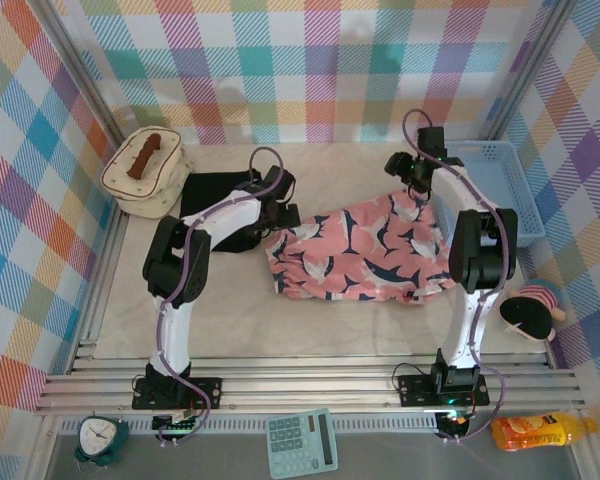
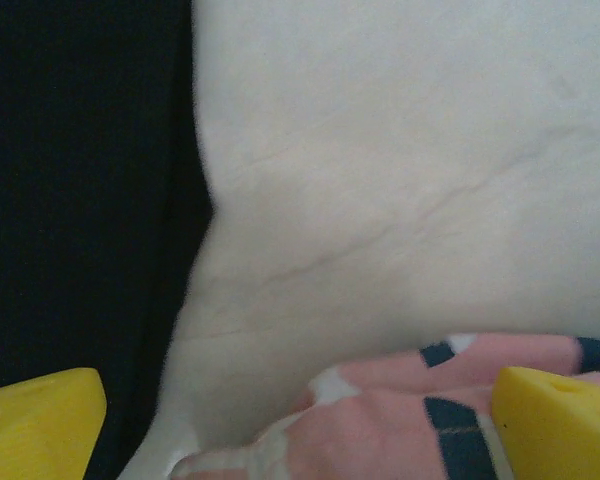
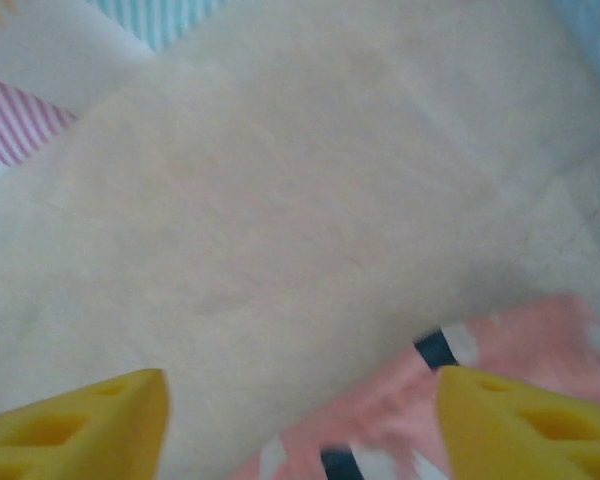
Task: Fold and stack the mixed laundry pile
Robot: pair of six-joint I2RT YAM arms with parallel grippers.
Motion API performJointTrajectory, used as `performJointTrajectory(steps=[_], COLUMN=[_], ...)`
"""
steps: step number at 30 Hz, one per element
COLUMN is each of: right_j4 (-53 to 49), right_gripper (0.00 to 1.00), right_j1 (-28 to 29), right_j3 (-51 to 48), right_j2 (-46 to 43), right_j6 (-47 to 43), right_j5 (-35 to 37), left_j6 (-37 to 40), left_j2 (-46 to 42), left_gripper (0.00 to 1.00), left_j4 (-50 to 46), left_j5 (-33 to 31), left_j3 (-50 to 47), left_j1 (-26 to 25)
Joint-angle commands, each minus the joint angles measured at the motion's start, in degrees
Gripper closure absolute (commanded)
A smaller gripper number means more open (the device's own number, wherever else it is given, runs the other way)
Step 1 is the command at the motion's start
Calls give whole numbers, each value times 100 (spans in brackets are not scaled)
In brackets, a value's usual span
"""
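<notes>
The pink garment [image 1: 355, 250], printed with navy and white shapes, lies spread out in the middle of the table. The black shirt [image 1: 212, 200] lies folded flat to its left, partly under the left arm. My left gripper [image 1: 286, 215] hovers at the pink garment's far left corner. In the left wrist view the left gripper [image 2: 300, 430] is open, its yellow fingertips [image 2: 40, 420] far apart, with the pink cloth edge [image 2: 380, 420] below and the black shirt [image 2: 80, 200] to the left. My right gripper [image 1: 410, 185] is over the far right corner. The right gripper [image 3: 300, 430] is open above the pink cloth [image 3: 400, 420].
A cream quilted bag [image 1: 145, 175] sits at the back left and a light-blue mesh basket [image 1: 490, 190] at the back right. A plush toy [image 1: 528, 312] lies by the right arm. Plaid walls close in three sides.
</notes>
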Motion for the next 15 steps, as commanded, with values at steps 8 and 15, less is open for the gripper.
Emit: performJointTrajectory(steps=[8, 15], right_j4=[163, 851], right_gripper=[30, 57], right_j1=[180, 517], right_j3=[-2239, -3734], right_j2=[-2170, -2551], right_j6=[57, 749], right_j5=[-989, -1300], left_j6=[121, -497], left_j2=[-1933, -1527], left_gripper=[16, 70], left_j4=[317, 1792], left_j5=[649, 1775], left_j3=[-1078, -1798], left_j1=[-185, -553])
